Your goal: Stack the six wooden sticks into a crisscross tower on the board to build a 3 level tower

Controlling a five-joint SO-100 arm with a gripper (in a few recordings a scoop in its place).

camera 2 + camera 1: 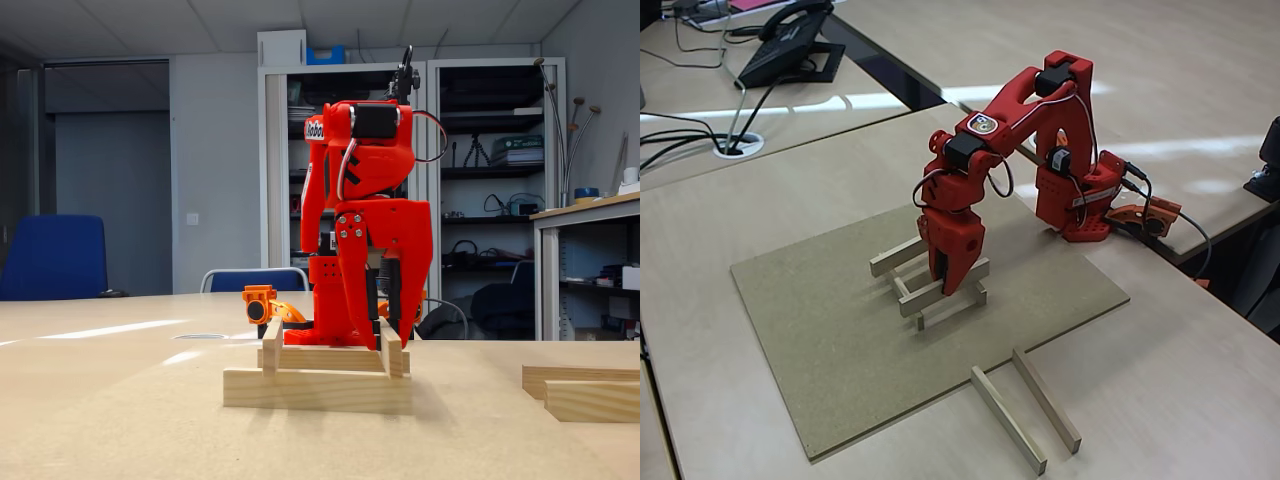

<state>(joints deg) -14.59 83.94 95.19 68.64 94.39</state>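
A fixed view shows me the tower [930, 285] near the middle of the board [840, 340], 4 sticks in 2 crossed layers. My gripper [950, 280] hangs right over it, and I cannot tell whether the fingers are parted or closed. 2 more sticks [1025, 410] lie side by side across the board's near edge.

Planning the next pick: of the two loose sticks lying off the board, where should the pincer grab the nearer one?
Take the nearer loose stick at its middle, coming straight down, jaws across its narrow width. It lies flat on the table, with a gap to its neighbour for one finger.
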